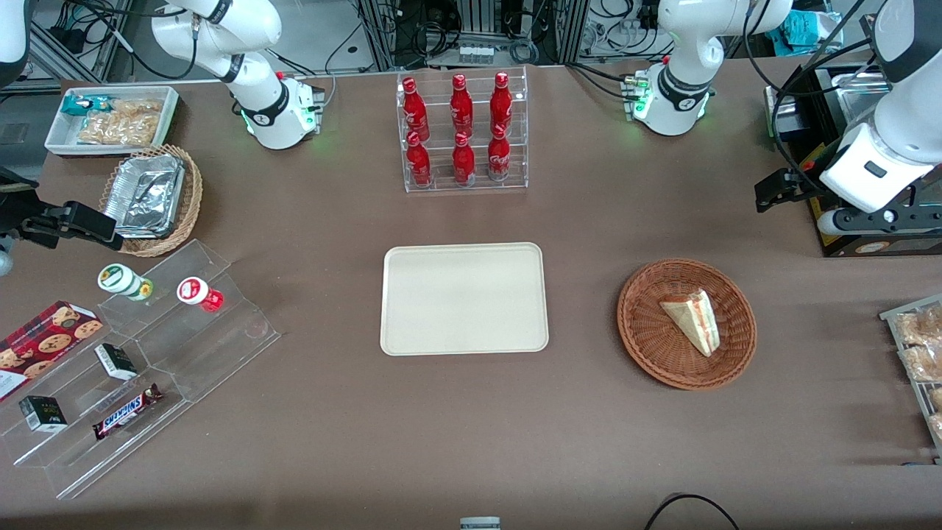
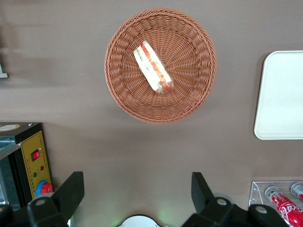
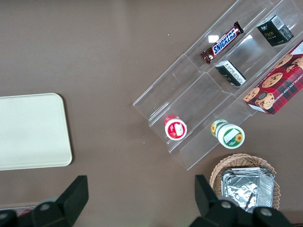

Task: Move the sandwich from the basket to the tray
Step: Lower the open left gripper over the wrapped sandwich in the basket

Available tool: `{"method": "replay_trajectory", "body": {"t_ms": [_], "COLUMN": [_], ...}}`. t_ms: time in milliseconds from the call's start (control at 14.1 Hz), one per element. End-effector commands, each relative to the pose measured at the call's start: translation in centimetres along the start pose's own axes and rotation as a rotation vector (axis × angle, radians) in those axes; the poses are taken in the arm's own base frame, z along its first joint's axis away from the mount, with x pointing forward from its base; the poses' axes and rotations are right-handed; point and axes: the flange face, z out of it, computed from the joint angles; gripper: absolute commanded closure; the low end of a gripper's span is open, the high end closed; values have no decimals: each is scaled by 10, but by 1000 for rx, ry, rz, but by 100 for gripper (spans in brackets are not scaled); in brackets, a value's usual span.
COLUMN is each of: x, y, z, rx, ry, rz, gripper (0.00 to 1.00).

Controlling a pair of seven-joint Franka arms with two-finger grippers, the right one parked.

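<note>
- Fingers (image 2: 71, 189) of the left arm's gripper (image 2: 137, 191) stand wide apart, with nothing between them and touching nothing.
- That gripper (image 1: 773, 193) hangs in the air toward the working arm's end of the table, above bare brown tabletop (image 1: 331, 412), farther from the front camera than the basket (image 1: 647, 346) and well apart from it.
- The sandwich (image 1: 693, 319), a wrapped wedge of white bread with red and green filling, lies inside the reddish-brown wicker basket (image 2: 189, 94), slightly off its centre.
- In the wrist view the sandwich (image 2: 152, 67) shows its striped filling edge upward.
- The cream tray (image 1: 412, 324) lies flat near the table's middle, well apart from the basket, toward the parked arm's end; nothing rests on it.
- A clear rack of red bottles (image 1: 462, 132) stands farther from the front camera than the tray.
</note>
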Motion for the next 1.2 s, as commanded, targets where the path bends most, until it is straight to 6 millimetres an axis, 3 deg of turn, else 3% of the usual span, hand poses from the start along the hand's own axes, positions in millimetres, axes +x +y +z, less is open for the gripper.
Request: {"method": "replay_trajectory", "body": {"t_ms": [0,212,354,566,919,1131], "x": [5,7,25,35,48,62], "y": [3,3,5,5,7,9], "z": [-5,7,36,81,170,209], "rx": [-2,-6,-9,-4,-12,-20], "ry": [7,-21,-75,-121,-26,5], "rz": [-11,-14,-15,-14,-18,-109], "gripper": [0,0,0,0,0,0]}}
